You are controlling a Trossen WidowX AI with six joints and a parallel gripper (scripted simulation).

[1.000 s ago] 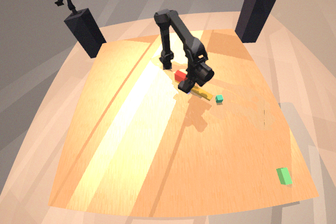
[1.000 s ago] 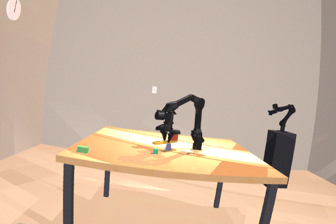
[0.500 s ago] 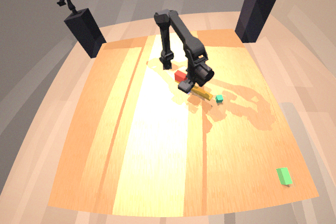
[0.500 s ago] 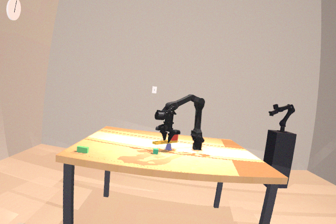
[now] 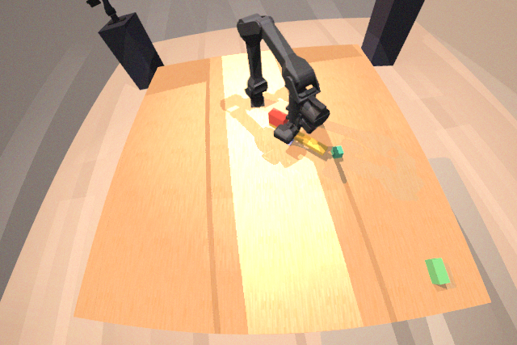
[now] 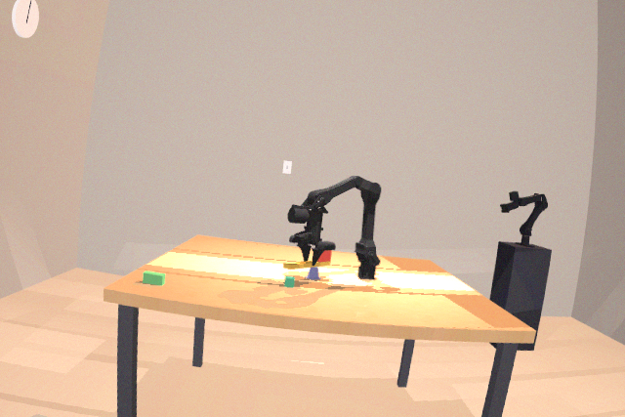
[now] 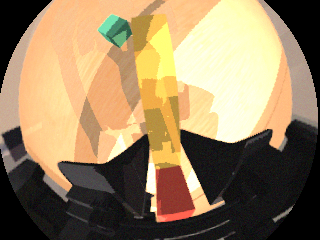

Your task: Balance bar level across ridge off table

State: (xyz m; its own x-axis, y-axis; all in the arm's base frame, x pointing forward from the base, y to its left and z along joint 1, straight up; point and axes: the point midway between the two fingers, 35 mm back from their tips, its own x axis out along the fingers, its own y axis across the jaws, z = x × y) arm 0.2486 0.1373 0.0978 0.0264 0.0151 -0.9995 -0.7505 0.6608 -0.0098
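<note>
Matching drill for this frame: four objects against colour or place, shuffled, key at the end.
1. bar
2. ridge
3. small teal cube
4. green block

a. alone, far from the others
b. purple, under the bar
c. yellow with a red end
d. just off the bar's yellow end

Pairs: 1-c, 2-b, 3-d, 4-a
</note>
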